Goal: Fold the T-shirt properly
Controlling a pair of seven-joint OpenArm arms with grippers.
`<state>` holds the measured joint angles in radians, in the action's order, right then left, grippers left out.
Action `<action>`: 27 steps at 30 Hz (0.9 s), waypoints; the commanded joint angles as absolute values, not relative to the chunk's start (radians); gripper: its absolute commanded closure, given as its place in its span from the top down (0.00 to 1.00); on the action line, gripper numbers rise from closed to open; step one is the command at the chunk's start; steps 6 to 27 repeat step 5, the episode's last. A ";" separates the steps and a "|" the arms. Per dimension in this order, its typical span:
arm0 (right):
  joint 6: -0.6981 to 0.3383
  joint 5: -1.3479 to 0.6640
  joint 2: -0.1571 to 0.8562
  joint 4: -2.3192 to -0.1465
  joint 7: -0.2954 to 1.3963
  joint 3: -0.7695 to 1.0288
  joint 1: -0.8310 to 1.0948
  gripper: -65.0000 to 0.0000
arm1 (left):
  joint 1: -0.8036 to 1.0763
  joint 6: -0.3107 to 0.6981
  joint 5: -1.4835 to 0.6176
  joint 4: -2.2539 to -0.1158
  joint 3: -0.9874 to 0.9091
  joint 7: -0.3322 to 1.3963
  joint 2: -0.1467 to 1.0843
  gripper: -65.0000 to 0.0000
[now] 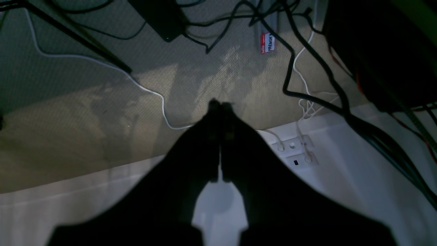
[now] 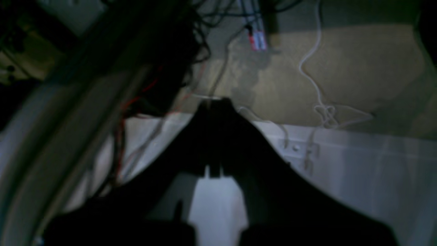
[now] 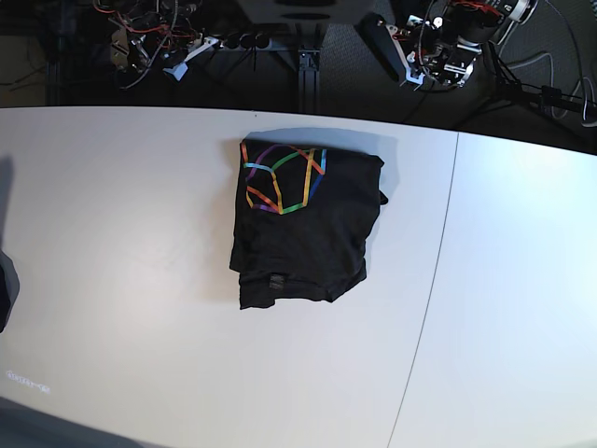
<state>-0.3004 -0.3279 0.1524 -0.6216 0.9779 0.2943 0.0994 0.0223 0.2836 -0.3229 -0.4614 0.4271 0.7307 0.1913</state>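
The shirt (image 3: 303, 229) is black with a rainbow line print, lying on a white table (image 3: 112, 233).

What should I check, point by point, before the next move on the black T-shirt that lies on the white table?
1. Large black jersey T-shirt folded into a compact rectangle: ok.
2. Rainbow line print showing on top, at the far left corner: ok.
3. Edges neat: not ok, a small bit of cloth sticks out on the right side.
4. Left gripper away from the shirt, fingers together, nothing held: ok.
5. Right gripper away from the shirt, fingers together: ok, though this view is blurred.
6. White table free around the shirt: ok.
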 commanded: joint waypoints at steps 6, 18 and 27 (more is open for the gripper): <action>-0.258 -0.337 0.161 -0.633 0.987 0.298 0.089 0.00 | 0.017 0.273 -0.325 -0.468 0.428 0.721 0.194 0.00; -0.258 -0.337 0.161 -0.633 0.987 0.298 0.089 0.00 | 0.017 0.273 -0.325 -0.468 0.428 0.721 0.194 0.00; -0.258 -0.337 0.161 -0.633 0.987 0.298 0.089 0.00 | 0.017 0.273 -0.325 -0.468 0.428 0.721 0.194 0.00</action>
